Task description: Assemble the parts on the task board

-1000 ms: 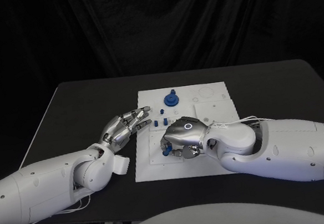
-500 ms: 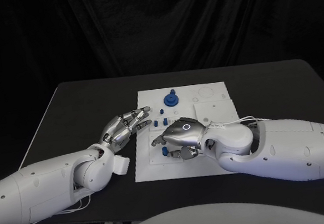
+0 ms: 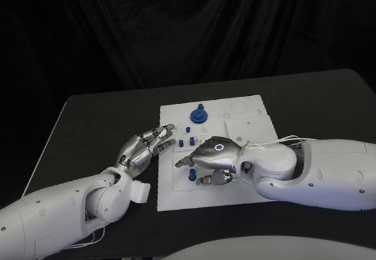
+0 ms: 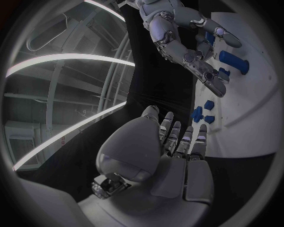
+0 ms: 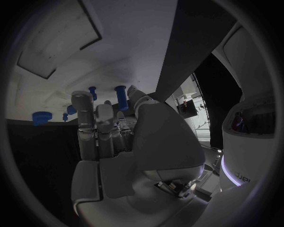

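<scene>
White rectangular task board lies mid-table in the head view; the silver left hand hovers empty at its left edge, fingers spread, presumably waiting. The silver right hand sits over a small blue peg.

Left wrist view: blue pegs stand on the board beyond the released fingers.

Right wrist view: fingers reach toward an upright blue peg; whether they grasp it I cannot tell.

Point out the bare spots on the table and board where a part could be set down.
Bare table lies right of the task board, above the right arm; more lies left of it, beyond the left hand. The board's near strip looks bare. Crowded: its left side, around the blue parts and the right hand.
</scene>
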Robot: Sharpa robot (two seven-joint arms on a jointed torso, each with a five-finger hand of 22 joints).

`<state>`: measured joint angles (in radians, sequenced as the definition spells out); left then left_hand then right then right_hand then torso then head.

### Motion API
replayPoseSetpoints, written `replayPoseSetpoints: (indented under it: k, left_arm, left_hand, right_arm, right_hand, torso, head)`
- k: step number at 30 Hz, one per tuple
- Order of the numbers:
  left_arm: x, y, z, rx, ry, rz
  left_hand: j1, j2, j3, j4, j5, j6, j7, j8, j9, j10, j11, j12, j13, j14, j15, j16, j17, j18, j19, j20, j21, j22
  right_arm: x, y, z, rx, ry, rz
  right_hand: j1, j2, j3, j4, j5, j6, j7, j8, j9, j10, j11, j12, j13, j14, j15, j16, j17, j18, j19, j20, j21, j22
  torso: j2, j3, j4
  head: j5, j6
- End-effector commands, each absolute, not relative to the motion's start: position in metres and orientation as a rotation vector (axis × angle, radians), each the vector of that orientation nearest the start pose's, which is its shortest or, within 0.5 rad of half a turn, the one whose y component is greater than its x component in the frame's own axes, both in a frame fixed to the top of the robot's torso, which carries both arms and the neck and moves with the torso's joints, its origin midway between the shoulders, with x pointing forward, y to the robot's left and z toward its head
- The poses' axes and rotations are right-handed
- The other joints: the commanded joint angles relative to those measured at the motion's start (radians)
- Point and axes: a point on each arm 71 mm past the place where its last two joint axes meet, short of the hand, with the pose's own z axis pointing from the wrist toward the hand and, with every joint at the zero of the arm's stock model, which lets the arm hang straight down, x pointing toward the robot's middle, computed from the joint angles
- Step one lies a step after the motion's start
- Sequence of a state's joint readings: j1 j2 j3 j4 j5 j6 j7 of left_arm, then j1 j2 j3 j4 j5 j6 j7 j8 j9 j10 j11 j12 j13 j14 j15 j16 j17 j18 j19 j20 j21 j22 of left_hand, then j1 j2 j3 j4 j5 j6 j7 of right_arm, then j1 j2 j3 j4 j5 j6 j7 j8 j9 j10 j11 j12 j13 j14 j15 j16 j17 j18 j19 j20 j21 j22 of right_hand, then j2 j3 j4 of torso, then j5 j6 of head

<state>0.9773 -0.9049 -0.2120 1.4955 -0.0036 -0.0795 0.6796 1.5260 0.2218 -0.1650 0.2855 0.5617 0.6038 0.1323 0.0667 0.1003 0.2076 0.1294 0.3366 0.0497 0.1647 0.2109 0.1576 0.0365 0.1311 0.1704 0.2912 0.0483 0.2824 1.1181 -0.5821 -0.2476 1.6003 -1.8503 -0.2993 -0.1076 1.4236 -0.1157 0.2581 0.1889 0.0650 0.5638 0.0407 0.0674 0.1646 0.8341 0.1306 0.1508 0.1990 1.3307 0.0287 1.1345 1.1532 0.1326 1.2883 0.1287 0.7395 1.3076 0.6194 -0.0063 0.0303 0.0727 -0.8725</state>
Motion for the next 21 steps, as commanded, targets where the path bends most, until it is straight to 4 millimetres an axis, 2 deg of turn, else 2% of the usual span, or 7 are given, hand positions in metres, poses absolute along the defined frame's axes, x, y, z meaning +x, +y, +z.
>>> replayPoseSetpoints:
  k: [1,8,11,14,16,19,21]
  left_arm:
    - [0.402,0.243,-0.310,-1.175,1.431,-1.734]
    - [0.395,0.255,-0.305,-1.177,1.410,-1.701]
    - [0.391,0.260,-0.301,-1.174,1.393,-1.684]
    - [0.388,0.264,-0.295,-1.166,1.375,-1.674]
    - [0.387,0.267,-0.289,-1.158,1.360,-1.666]
    - [0.385,0.269,-0.284,-1.152,1.347,-1.659]
    - [0.382,0.272,-0.280,-1.149,1.338,-1.652]
  left_hand:
    - [-0.001,0.011,0.005,0.003,0.002,-0.001,0.006,0.002,0.000,-0.006,0.001,-0.003,-0.001,-0.005,0.003,0.006,0.000,0.005,-0.005,-0.001,-0.003,-0.001]
    - [-0.003,0.007,0.003,0.003,0.002,0.012,0.007,0.006,0.003,-0.004,0.005,0.002,0.000,-0.016,-0.006,0.000,-0.002,0.009,-0.013,-0.003,-0.005,-0.010]
    - [-0.023,0.006,-0.009,0.006,0.000,-0.007,-0.003,0.003,-0.002,-0.020,-0.017,-0.016,-0.003,-0.039,-0.028,-0.011,-0.004,0.027,-0.039,-0.015,-0.011,-0.039]
    - [-0.061,0.011,-0.033,0.007,-0.017,-0.112,-0.039,-0.017,-0.026,-0.045,-0.050,-0.050,-0.008,-0.080,-0.053,-0.043,-0.011,0.027,-0.092,-0.049,-0.021,-0.108]
    - [-0.104,0.014,-0.064,0.009,-0.047,-0.246,-0.091,-0.030,-0.060,-0.057,-0.036,-0.071,-0.010,-0.118,-0.095,-0.086,-0.019,0.026,-0.128,-0.089,-0.029,-0.160]
    - [-0.129,0.015,-0.086,0.009,-0.079,-0.321,-0.135,-0.036,-0.069,-0.078,-0.048,-0.104,-0.013,-0.138,-0.119,-0.116,-0.025,0.031,-0.139,-0.109,-0.030,-0.177]
    - [-0.158,0.019,-0.105,0.008,-0.117,-0.402,-0.194,-0.042,-0.075,-0.113,-0.088,-0.160,-0.019,-0.150,-0.126,-0.137,-0.030,0.030,-0.145,-0.117,-0.031,-0.188]
  right_arm:
    - [0.380,-0.055,-0.262,-0.737,1.587,0.850]
    - [0.384,-0.077,-0.223,-0.576,1.546,0.924]
    - [0.388,-0.092,-0.201,-0.493,1.531,0.949]
    - [0.395,-0.112,-0.184,-0.380,1.560,0.957]
    - [0.401,-0.130,-0.177,-0.283,1.604,0.946]
    - [0.406,-0.150,-0.176,-0.186,1.668,0.917]
    - [0.409,-0.168,-0.179,-0.104,1.741,0.881]
  right_hand:
    - [0.002,0.004,-0.009,0.000,0.001,0.025,0.005,0.007,0.002,-0.006,0.001,0.011,0.005,-0.004,0.000,0.001,0.003,0.004,-0.002,0.003,-0.004,0.080]
    - [0.030,0.014,-0.007,-0.004,0.029,0.047,0.047,0.009,-0.007,0.012,-0.002,0.047,0.023,0.005,0.009,0.016,0.014,0.001,0.006,0.007,0.003,0.083]
    - [0.045,0.023,-0.002,-0.005,0.044,0.070,0.054,0.011,-0.012,0.031,-0.007,0.086,0.040,0.013,0.004,0.028,0.023,0.000,0.016,0.006,0.021,0.087]
    - [0.066,0.029,0.010,-0.010,0.067,0.081,0.052,0.012,-0.015,0.050,-0.015,0.110,0.049,0.018,-0.006,0.034,0.028,0.000,0.023,-0.001,0.033,0.090]
    - [0.079,0.033,0.024,-0.008,0.080,0.168,0.090,0.036,-0.003,0.087,-0.018,0.147,0.061,0.024,0.004,0.042,0.034,-0.005,0.029,0.002,0.045,0.093]
    - [0.080,0.034,0.031,0.002,0.077,0.218,0.109,0.058,0.002,0.129,-0.030,0.194,0.079,0.024,-0.005,0.042,0.033,-0.002,0.028,0.001,0.042,0.092]
    - [0.070,0.039,0.031,0.019,0.081,0.280,0.117,0.089,0.014,0.173,-0.045,0.251,0.106,0.034,-0.018,0.053,0.043,-0.002,0.032,-0.008,0.047,0.092]
  torso:
    - [0.000,0.0001,-0.0003]
    - [0.000,0.0003,-0.0002]
    - [0.000,0.0002,-0.0006]
    - [-0.001,0.0002,-0.0001]
    - [0.000,0.0003,-0.0011]
    - [0.000,0.0003,0.0000]
    - [0.000,0.0002,-0.0001]
  head:
    - [-0.002,0.000]
    - [-0.010,0.000]
    - [-0.010,0.000]
    - [-0.014,0.000]
    - [-0.018,0.000]
    - [-0.024,0.000]
    - [-0.025,0.000]
